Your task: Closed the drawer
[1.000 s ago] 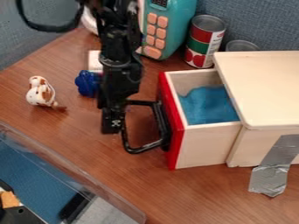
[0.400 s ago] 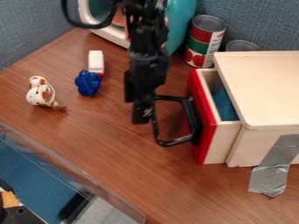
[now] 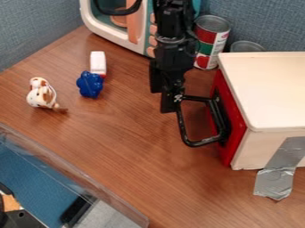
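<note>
The gripper (image 3: 169, 107) hangs at the outer bar of the black drawer handle (image 3: 196, 142), left of the drawer's red front (image 3: 233, 129). That front sits flush against the wooden box (image 3: 268, 93), with the inside of the drawer hidden under the box's top. Whether the fingers hold the handle or only touch it cannot be told.
Left on the table (image 3: 113, 147) are a spotted toy dog (image 3: 42, 93), a blue toy (image 3: 90, 84) and a white block (image 3: 97, 62). A toy microwave (image 3: 107, 26) and a red-green can (image 3: 209, 42) stand behind. Silver tape (image 3: 280, 171) holds the box; a clear-walled bin (image 3: 77, 173) lies at lower left.
The gripper has moved right along with the handle, and the drawer has slid into the box, covering its blue contents. More of the microwave and the white block shows.
</note>
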Motion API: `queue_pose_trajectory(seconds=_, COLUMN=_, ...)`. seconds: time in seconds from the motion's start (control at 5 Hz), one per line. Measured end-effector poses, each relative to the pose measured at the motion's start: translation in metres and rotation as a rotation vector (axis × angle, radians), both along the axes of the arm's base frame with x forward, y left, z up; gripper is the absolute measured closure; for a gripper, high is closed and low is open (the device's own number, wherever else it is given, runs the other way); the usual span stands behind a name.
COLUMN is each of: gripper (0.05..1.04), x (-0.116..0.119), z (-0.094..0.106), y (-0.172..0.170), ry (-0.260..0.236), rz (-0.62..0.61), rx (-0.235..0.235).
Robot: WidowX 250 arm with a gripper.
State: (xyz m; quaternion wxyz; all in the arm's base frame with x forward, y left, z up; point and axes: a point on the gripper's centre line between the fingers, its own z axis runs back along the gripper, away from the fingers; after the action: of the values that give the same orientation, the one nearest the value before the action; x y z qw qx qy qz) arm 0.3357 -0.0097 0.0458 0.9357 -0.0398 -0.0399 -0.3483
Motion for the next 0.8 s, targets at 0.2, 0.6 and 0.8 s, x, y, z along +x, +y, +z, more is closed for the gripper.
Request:
queue_pose_trajectory(seconds=0.2, gripper=0.083, x=0.003, z=-0.003, y=-0.005, ry=0.008, rz=0.006, rx=-0.016)
queue_pose_trajectory(seconds=0.6, gripper=0.083, x=-0.004, z=0.001, y=-0.005, ry=0.013, rz=0.051, rx=-0.012)
queue_pose_trajectory(seconds=0.8, gripper=0.083, x=-0.016, z=0.042, y=0.028, ry=-0.047, rz=0.177, rx=0.031)
